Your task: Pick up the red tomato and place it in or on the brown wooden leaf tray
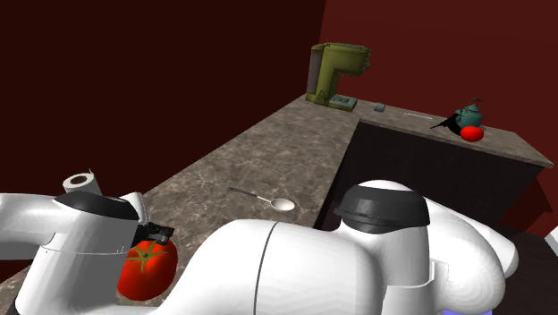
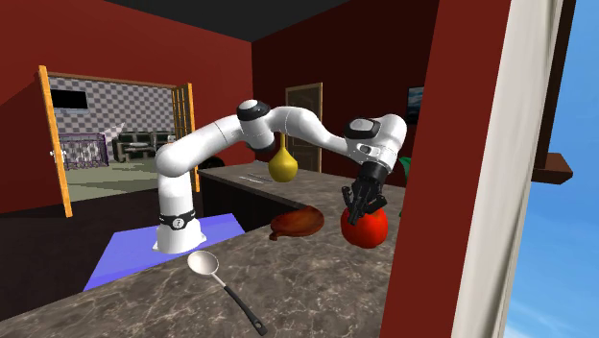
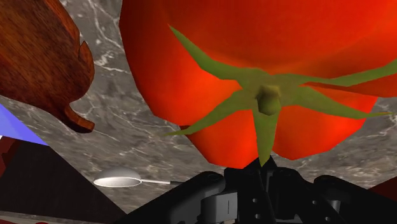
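The big red tomato (image 2: 365, 230) is right under the black gripper (image 2: 363, 204), which is pressed down at its green stalk end. From where I stand I cannot tell whether the gripper has hold of it or only touches it.

Just beside the tomato, towards the second exterior view's left, the brown wooden tray (image 2: 298, 224) lies flat on the marbled counter (image 2: 317, 283), with a narrow gap between the two. The tray is close to the counter edge that faces the blue stand (image 2: 134, 252). A red wall post (image 2: 432, 192) stands close on the tomato's other side and crowds it there.

One metal spoon (image 2: 219, 283) lies alone nearer me, with bare stone between it and the tray. A yellow pear-shaped thing (image 2: 281, 165) shows behind the arm.

Far along the counter are one olive coffee machine (image 1: 335, 76), one small grey block (image 1: 379, 107) and one teal teapot (image 1: 467, 114). A small red round thing (image 1: 472, 133) lies just beside the teapot. One white paper roll (image 1: 82, 183) stands near the arm.
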Controlling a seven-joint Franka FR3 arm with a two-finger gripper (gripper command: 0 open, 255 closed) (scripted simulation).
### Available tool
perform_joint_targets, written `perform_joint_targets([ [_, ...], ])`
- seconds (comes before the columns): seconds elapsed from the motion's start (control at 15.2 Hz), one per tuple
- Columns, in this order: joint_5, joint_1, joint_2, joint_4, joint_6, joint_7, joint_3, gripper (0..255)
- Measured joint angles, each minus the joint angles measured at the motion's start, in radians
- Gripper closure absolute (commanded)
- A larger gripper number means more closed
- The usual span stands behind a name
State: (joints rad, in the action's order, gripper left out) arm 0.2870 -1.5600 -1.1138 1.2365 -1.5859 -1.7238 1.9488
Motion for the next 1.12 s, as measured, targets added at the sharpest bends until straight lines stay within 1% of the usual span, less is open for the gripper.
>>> perform_joint_targets([
  [0.26, 0.000, -0.001, 0.002, -0.003, 0.003, 0.002, 0.000, 255],
  [0.46, -0.007, 0.000, 0.014, -0.014, 0.021, 0.010, -0.007, 255],
  [1.12, -0.035, -0.027, 0.054, -0.104, 0.115, 0.041, -0.034, 255],
])
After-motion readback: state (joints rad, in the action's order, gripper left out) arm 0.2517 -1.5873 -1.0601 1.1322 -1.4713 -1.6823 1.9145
